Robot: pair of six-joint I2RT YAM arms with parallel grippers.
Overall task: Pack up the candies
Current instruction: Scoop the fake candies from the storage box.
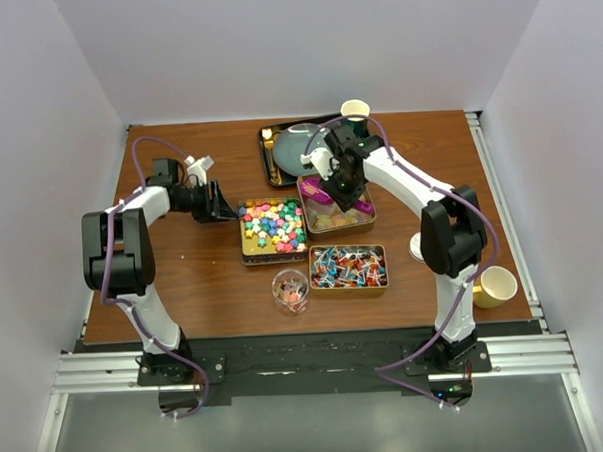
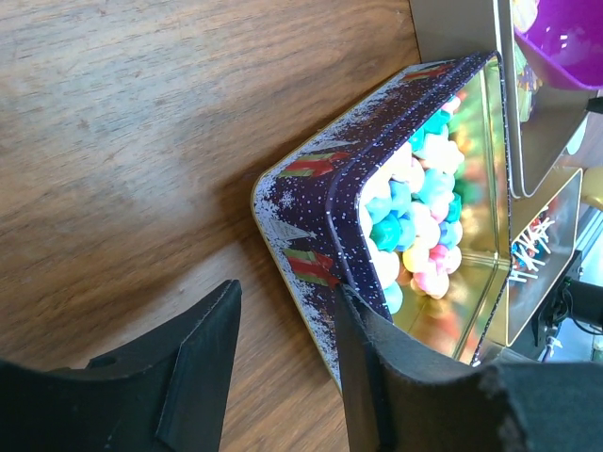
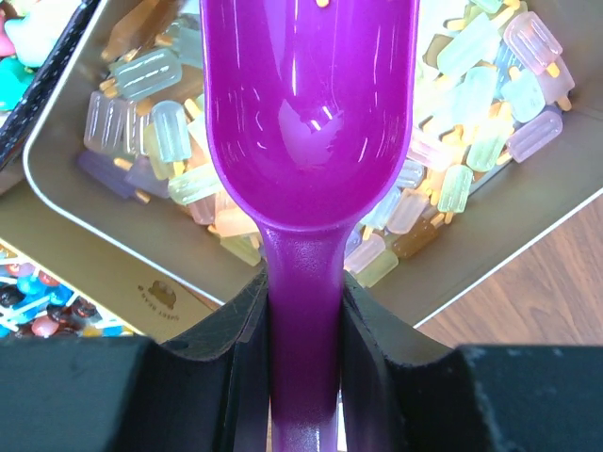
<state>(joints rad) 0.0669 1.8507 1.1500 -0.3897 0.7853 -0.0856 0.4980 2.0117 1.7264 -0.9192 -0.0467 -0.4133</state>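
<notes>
Fingers of the right gripper clamp the scoop handle, its bowl over gummies in their tin. Left gripper fingers stand apart, empty, beside the dark tin. Candies fill three tins at frame centre. They look small, light and loose, so lift them by scoop, not by pinching.

Brown wooden table. At centre, three rectangular tins close together: dark snow-printed tin at left, rear tin at right, front tin nearer the table's near edge. Over the rear tin, a purple scoop, bowl to the left. Clear glass upright just in front of the dark tin. Toward the far edge, black tray bearing a grey-blue plate; white cup beside it. Yellow mug at far right.
</notes>
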